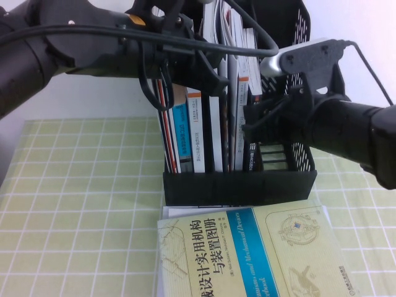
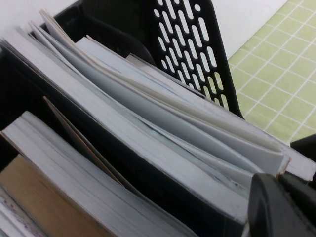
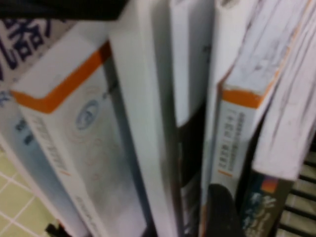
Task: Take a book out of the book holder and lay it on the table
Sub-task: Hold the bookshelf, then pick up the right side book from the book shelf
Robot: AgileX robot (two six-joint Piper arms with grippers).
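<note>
Flat on the cloth in front lies a pale yellow-green book point(image 1: 247, 253) with a blue band across its cover, title in dark Chinese characters, line drawings printed on the pale part. Standing upright in the rack: a white-spined book with an orange band point(image 1: 197, 133), a blue-spined one point(image 1: 180, 130) just beside it, and a second orange-banded white spine point(image 3: 232, 143). Loose pale pages point(image 2: 163, 113) fan out above, possibly thin booklets.
</note>
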